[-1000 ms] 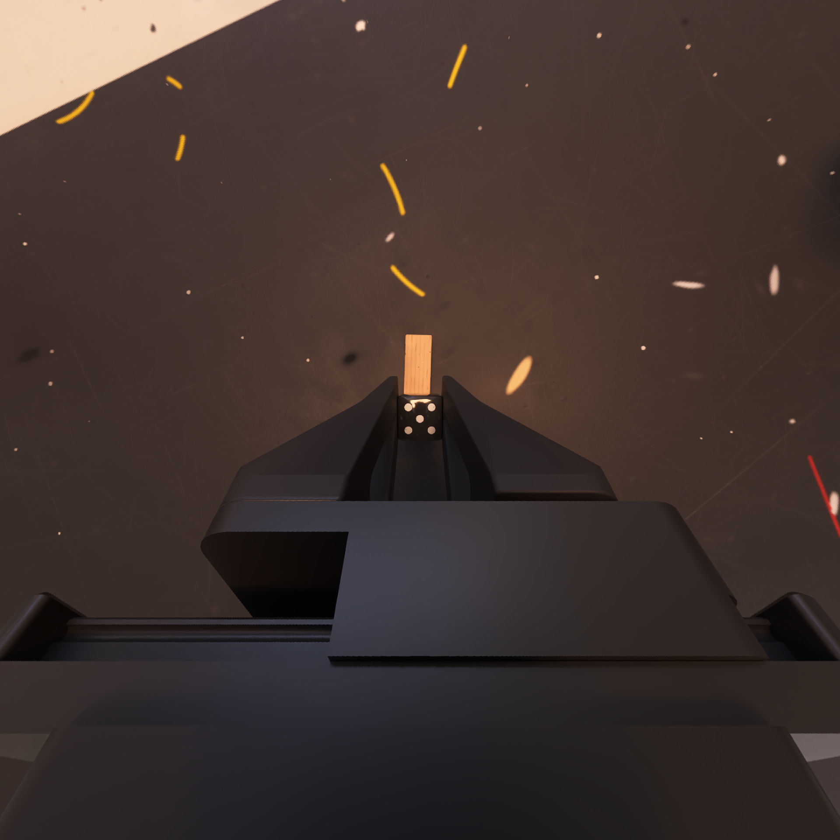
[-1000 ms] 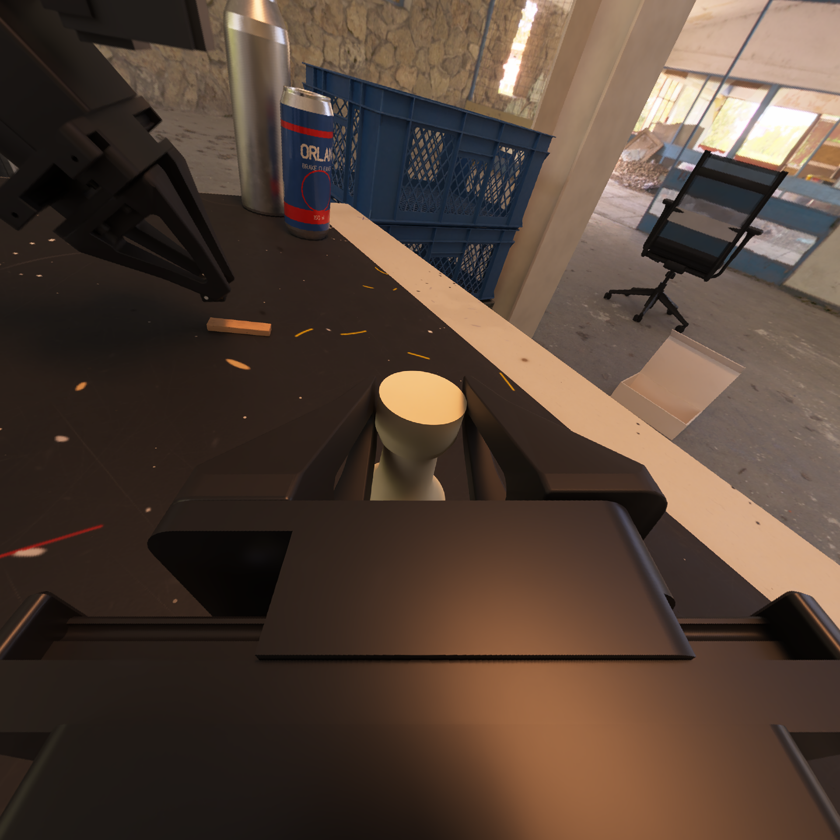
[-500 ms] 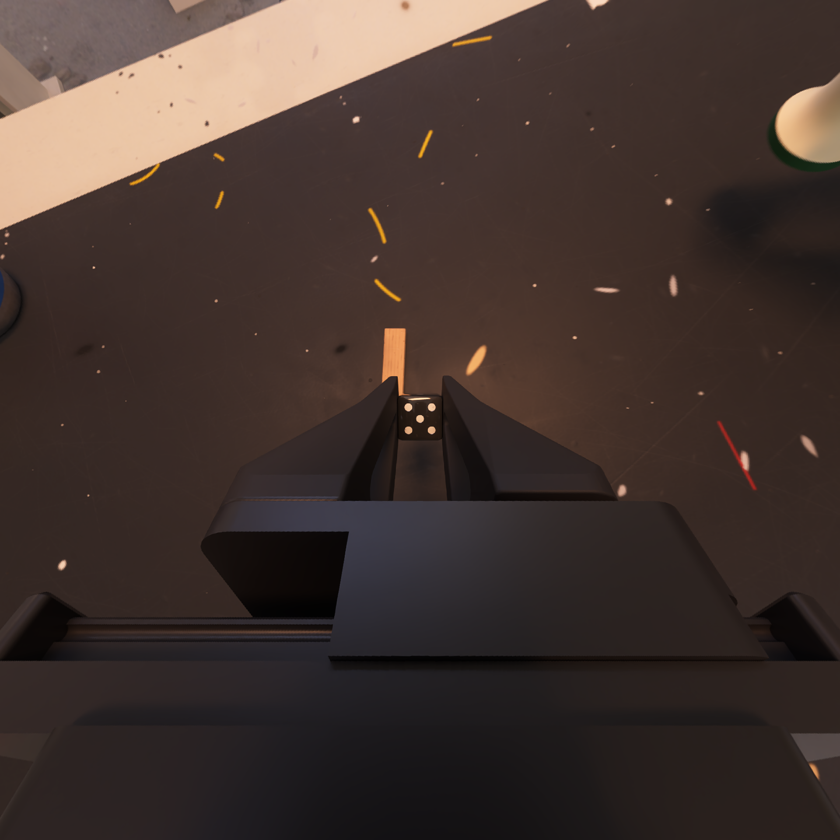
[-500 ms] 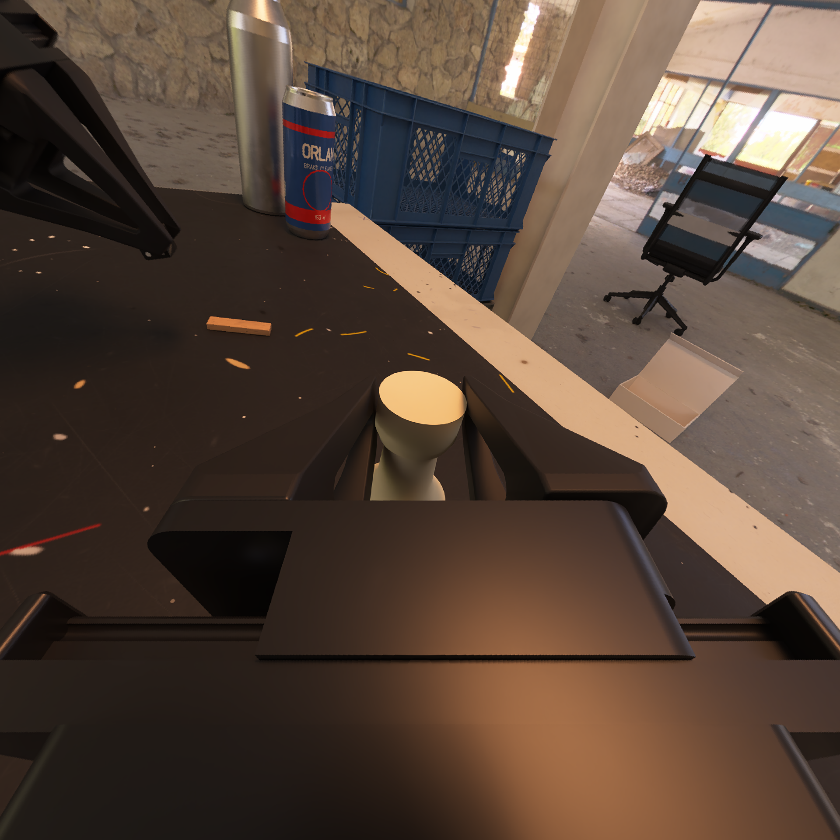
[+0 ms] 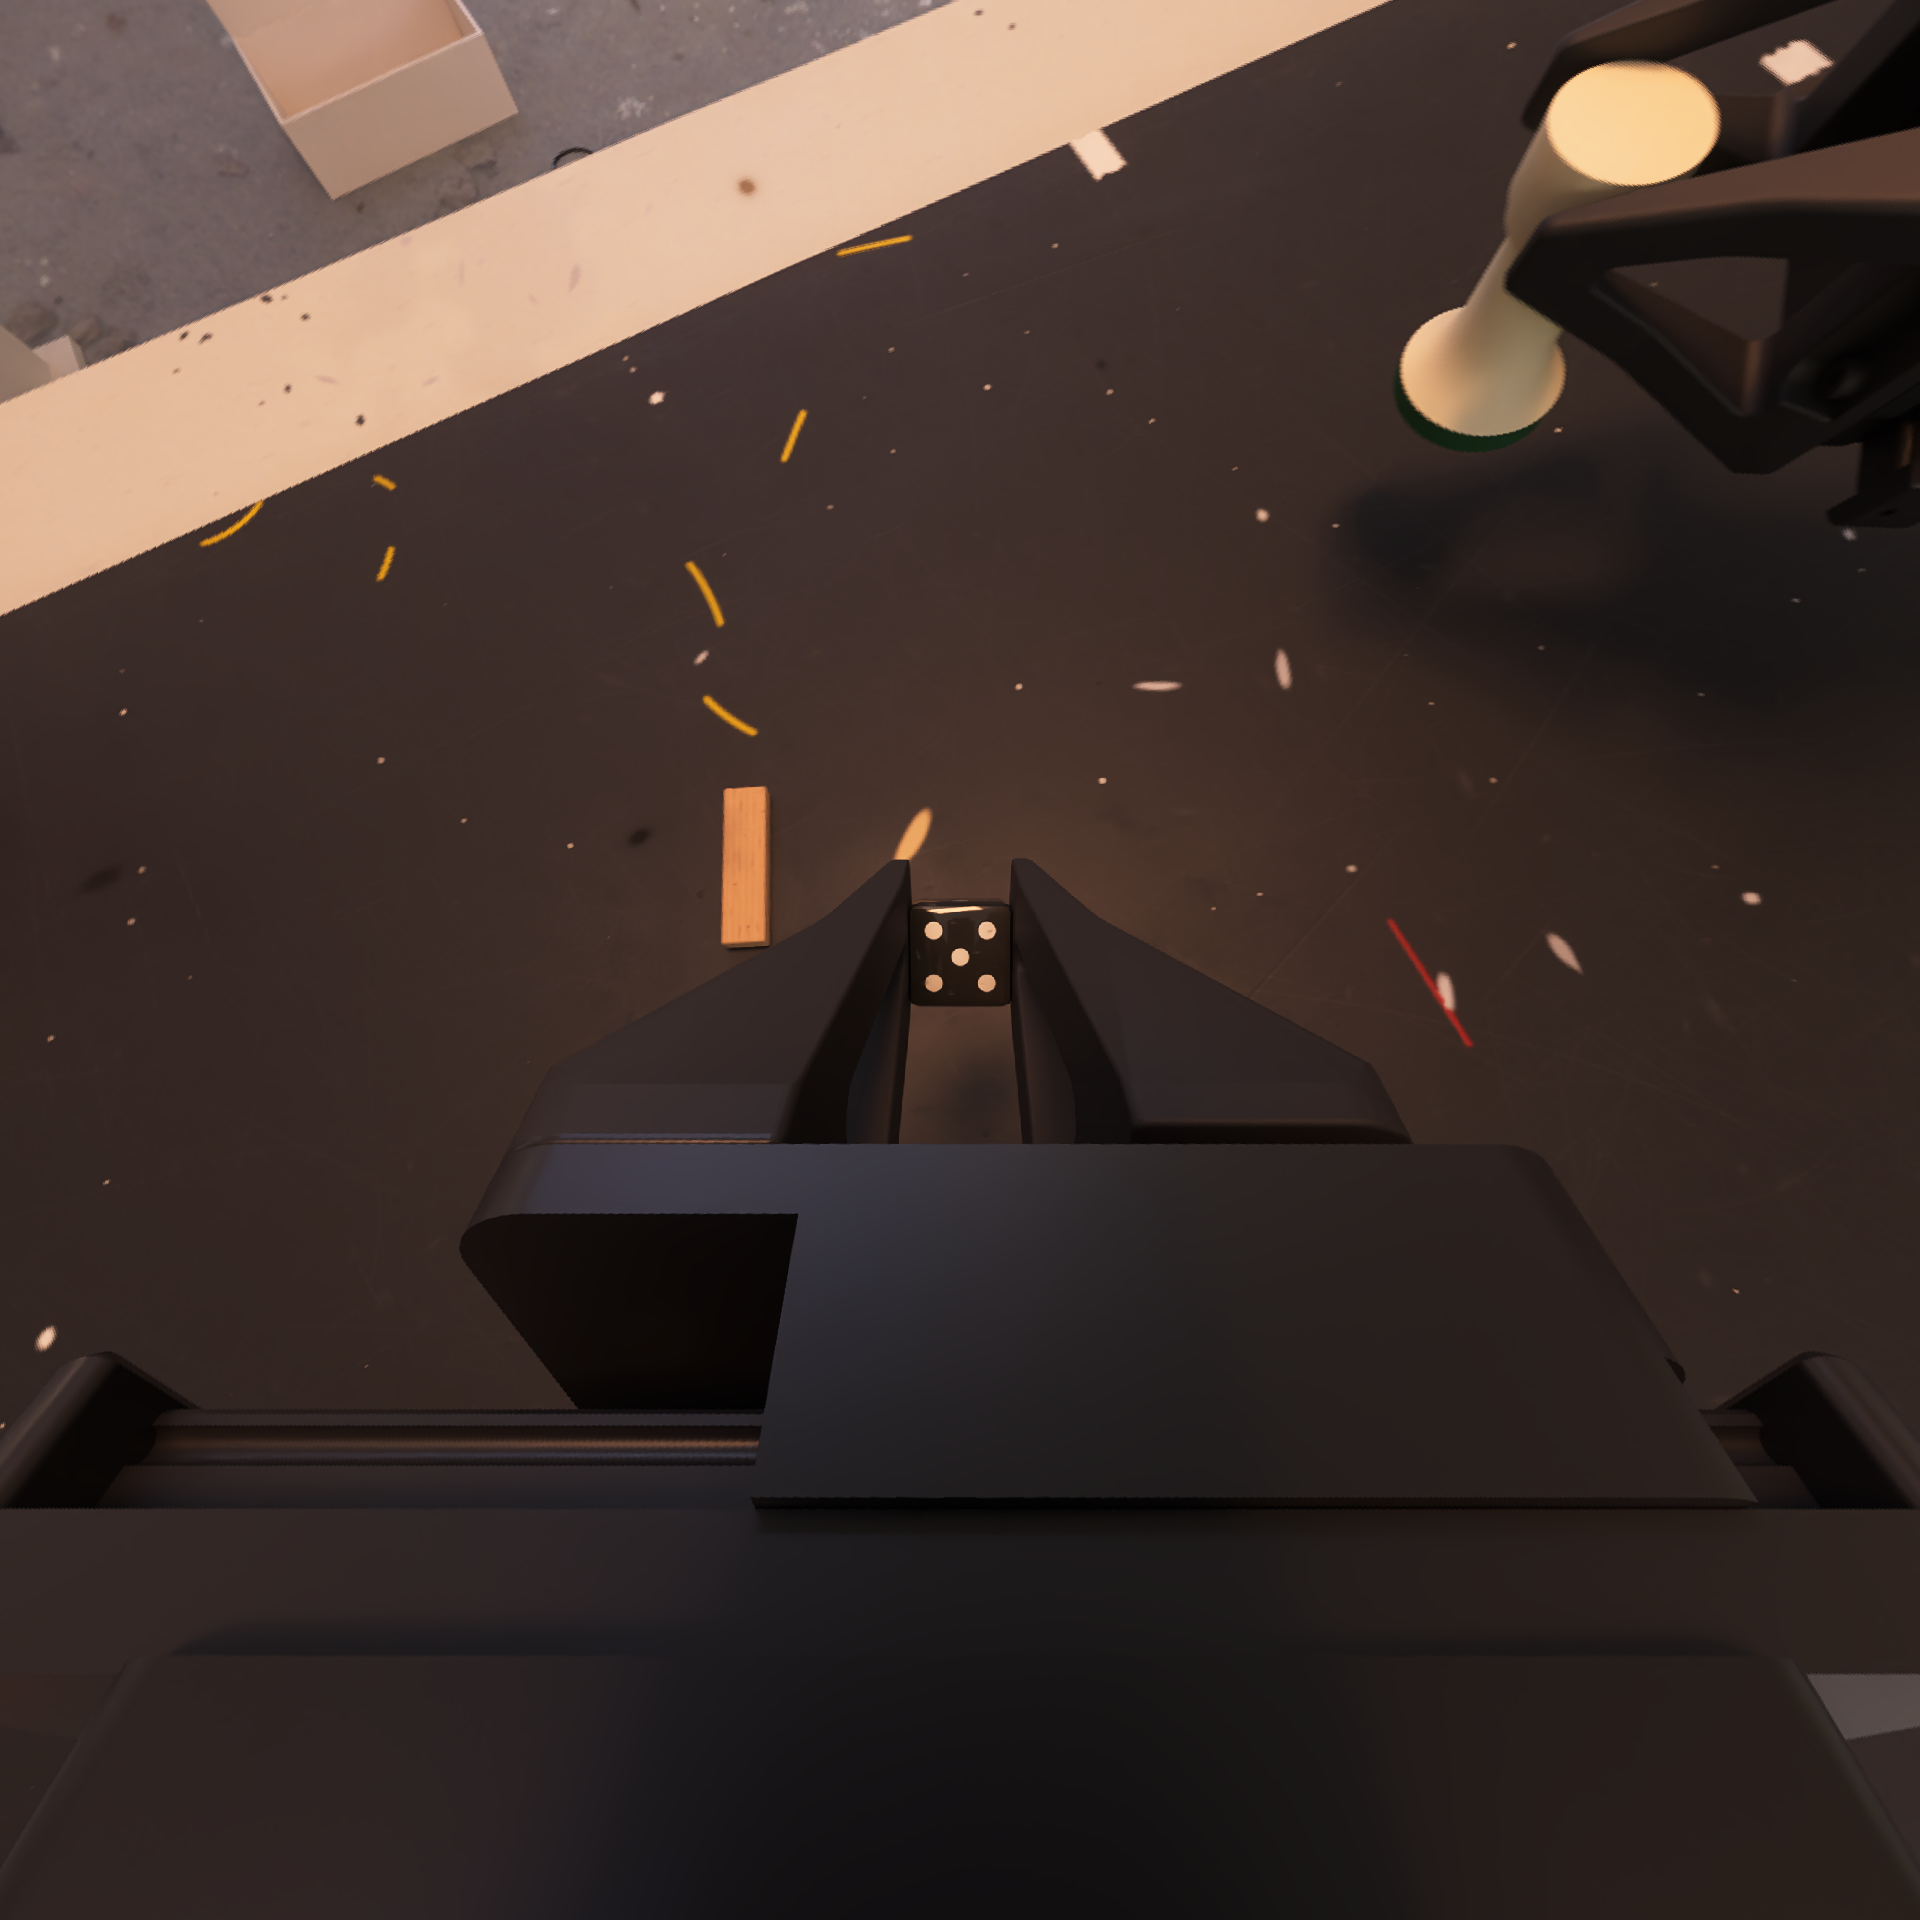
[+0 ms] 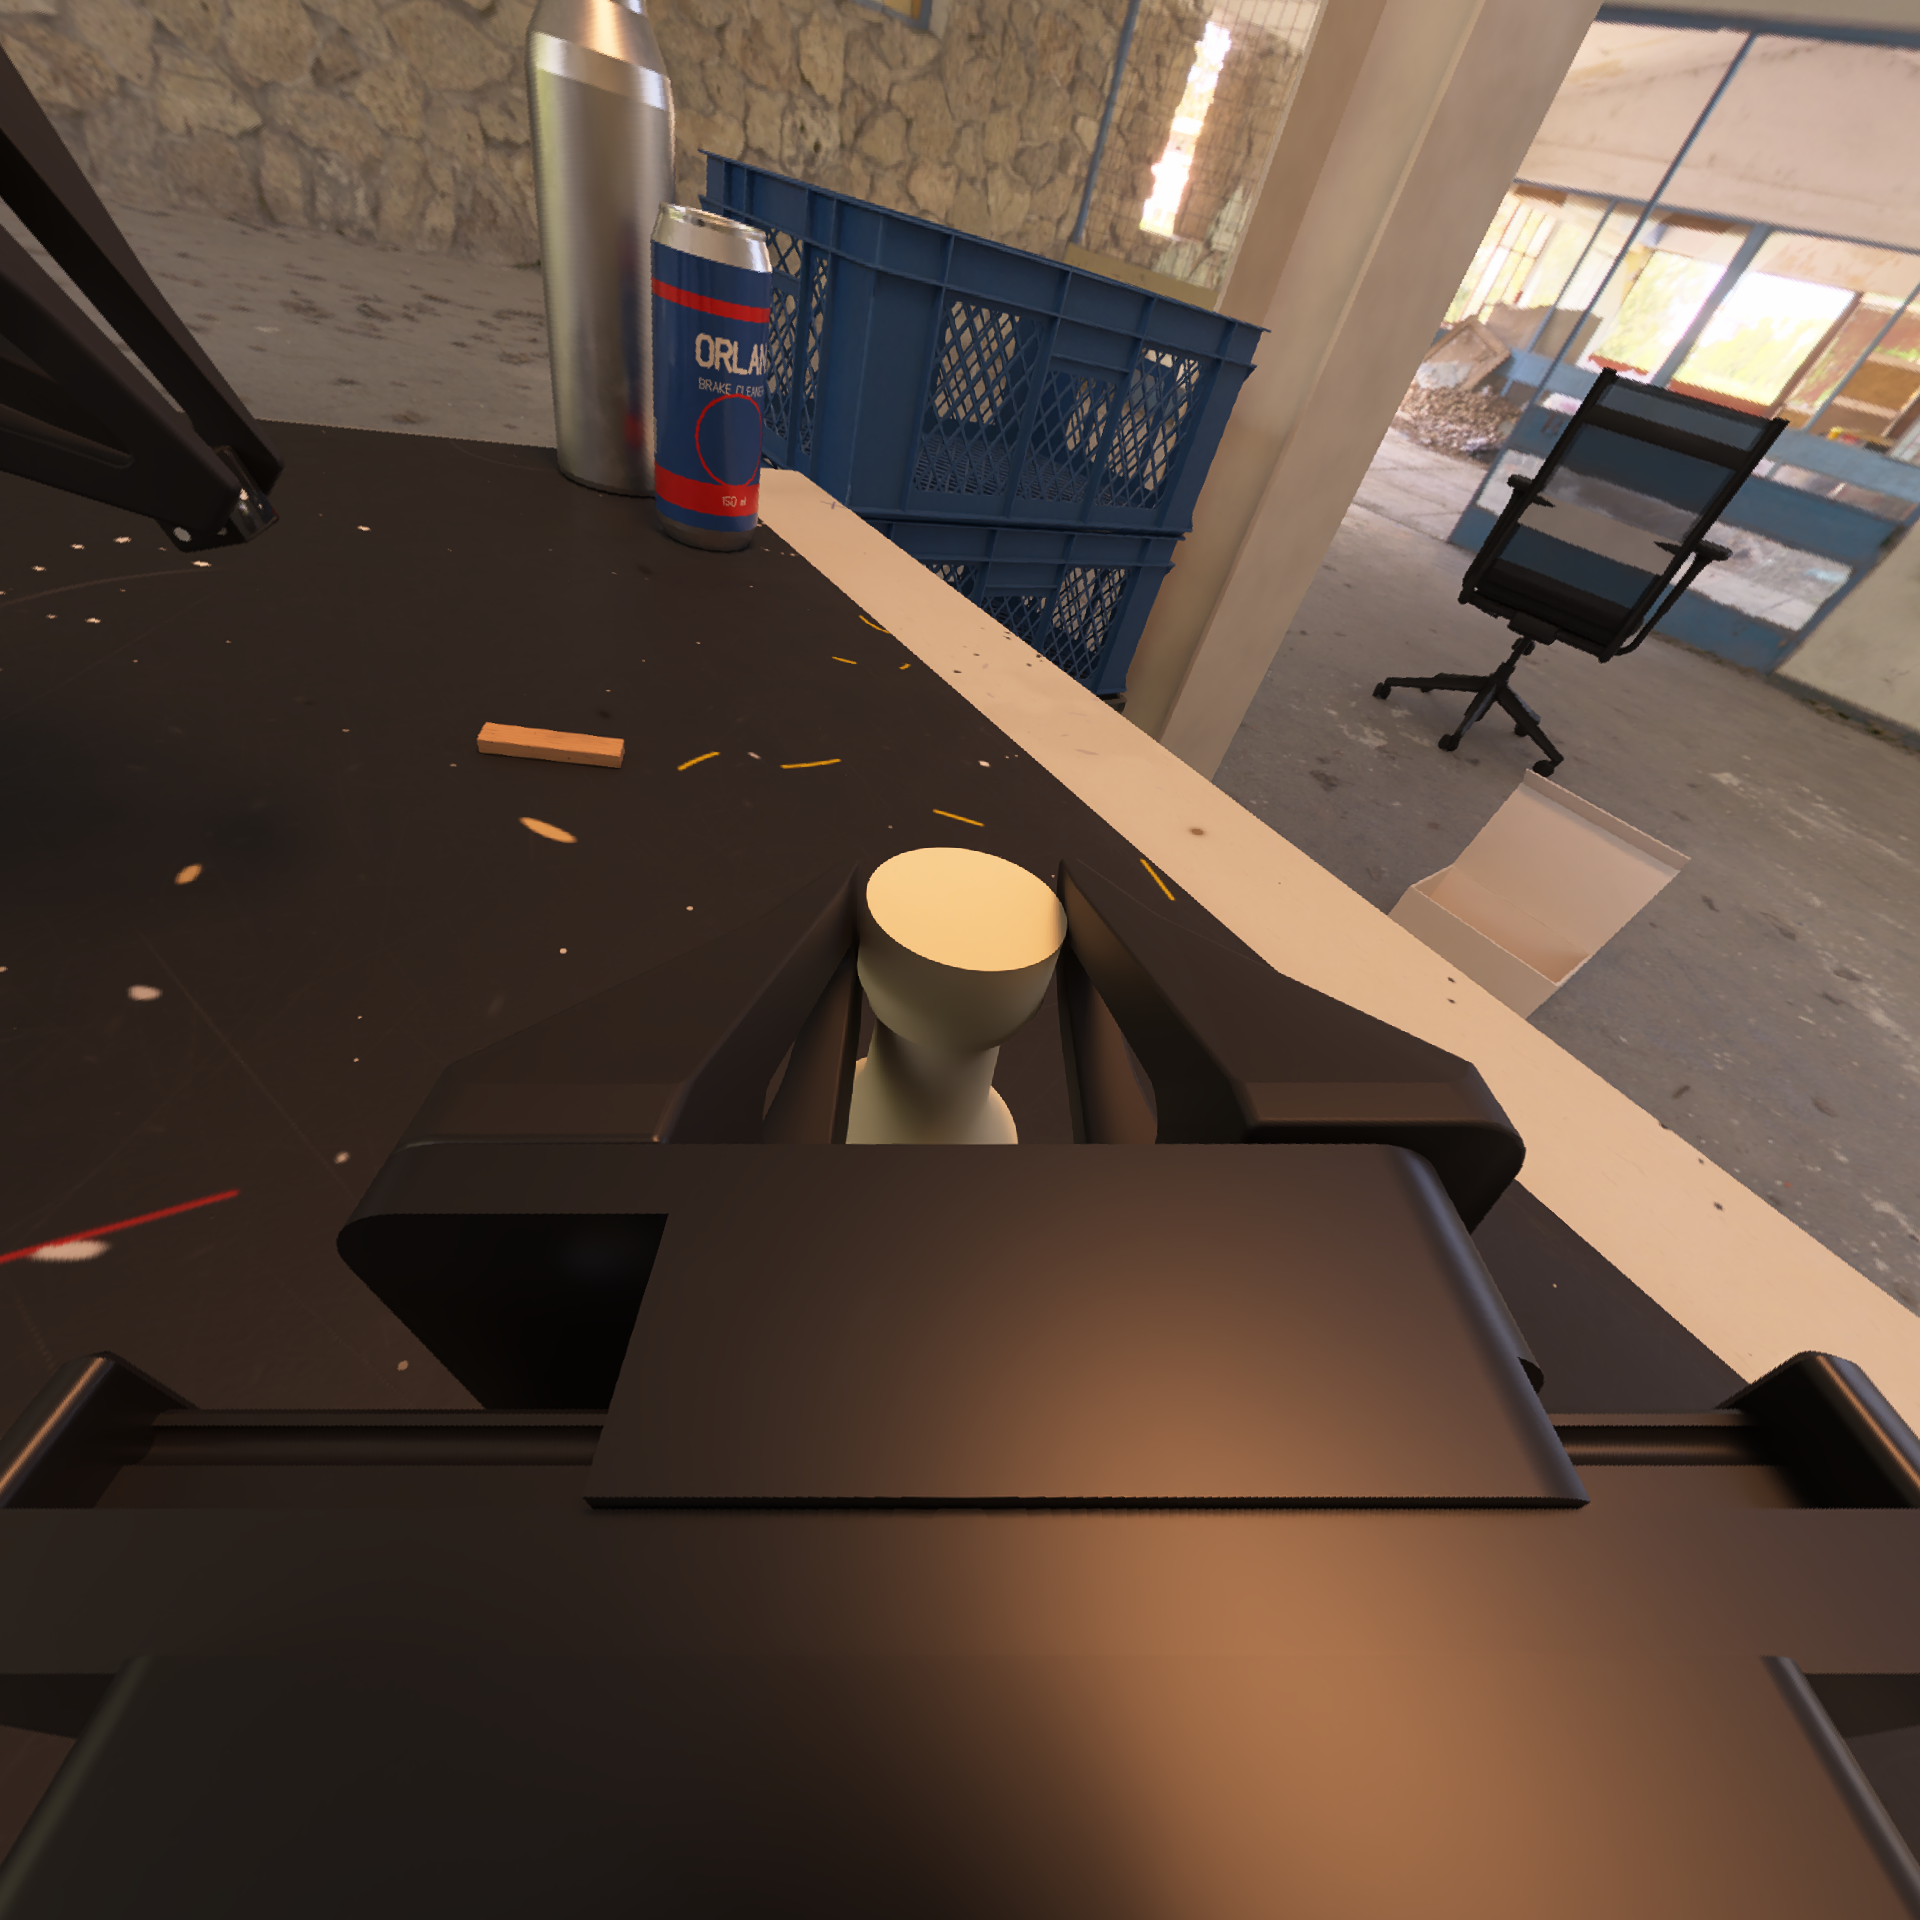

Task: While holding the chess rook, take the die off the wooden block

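My left gripper (image 5: 959,904) is shut on a black die with white pips (image 5: 959,954) and holds it well above the dark table. The flat wooden block (image 5: 745,865) lies bare on the table, below and left of the die; it also shows in the right wrist view (image 6: 550,744). My right gripper (image 6: 961,883) is shut on the cream chess rook (image 6: 956,966), held off the table. In the left wrist view the rook (image 5: 1496,343) and the right gripper's fingers (image 5: 1704,260) show at the upper right.
A silver bottle (image 6: 597,239) and a blue can (image 6: 712,374) stand at the table's far corner. Blue crates (image 6: 987,395), a pillar, an office chair (image 6: 1590,561) and an open cardboard box (image 6: 1538,894) are off the table. The pale table edge (image 5: 582,249) runs diagonally.
My left gripper has risen with the die; the block now lies smaller, left of the fingers. More of the table edge and the right gripper came into view. The right gripper held still.
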Available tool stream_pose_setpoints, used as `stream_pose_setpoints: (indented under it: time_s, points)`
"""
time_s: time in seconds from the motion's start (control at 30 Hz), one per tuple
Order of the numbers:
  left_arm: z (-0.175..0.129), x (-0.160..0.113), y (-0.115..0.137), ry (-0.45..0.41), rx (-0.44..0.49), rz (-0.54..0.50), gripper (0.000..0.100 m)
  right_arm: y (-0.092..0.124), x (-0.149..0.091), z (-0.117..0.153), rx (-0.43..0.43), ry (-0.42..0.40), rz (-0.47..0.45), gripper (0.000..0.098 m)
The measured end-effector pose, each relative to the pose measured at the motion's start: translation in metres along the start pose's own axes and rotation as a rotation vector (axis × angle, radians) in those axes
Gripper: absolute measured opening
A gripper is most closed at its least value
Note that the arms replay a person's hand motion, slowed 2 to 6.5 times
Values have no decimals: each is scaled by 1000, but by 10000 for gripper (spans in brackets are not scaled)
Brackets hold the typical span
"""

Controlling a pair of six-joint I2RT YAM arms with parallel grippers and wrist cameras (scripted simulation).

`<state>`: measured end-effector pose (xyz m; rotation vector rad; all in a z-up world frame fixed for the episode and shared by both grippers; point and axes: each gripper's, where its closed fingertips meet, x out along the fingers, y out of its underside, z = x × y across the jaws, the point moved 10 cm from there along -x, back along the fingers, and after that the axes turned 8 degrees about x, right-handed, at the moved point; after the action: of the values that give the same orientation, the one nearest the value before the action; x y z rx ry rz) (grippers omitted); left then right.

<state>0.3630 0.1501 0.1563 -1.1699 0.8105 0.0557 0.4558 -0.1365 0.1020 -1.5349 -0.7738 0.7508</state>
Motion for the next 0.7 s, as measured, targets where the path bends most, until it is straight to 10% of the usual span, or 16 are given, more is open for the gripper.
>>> stream_pose_setpoints:
  time_s: [0.7]
  points:
    - [-39, 12, -9, 186, 81, -40, 158, -1, -5, 3, -7, 8, -11, 309]
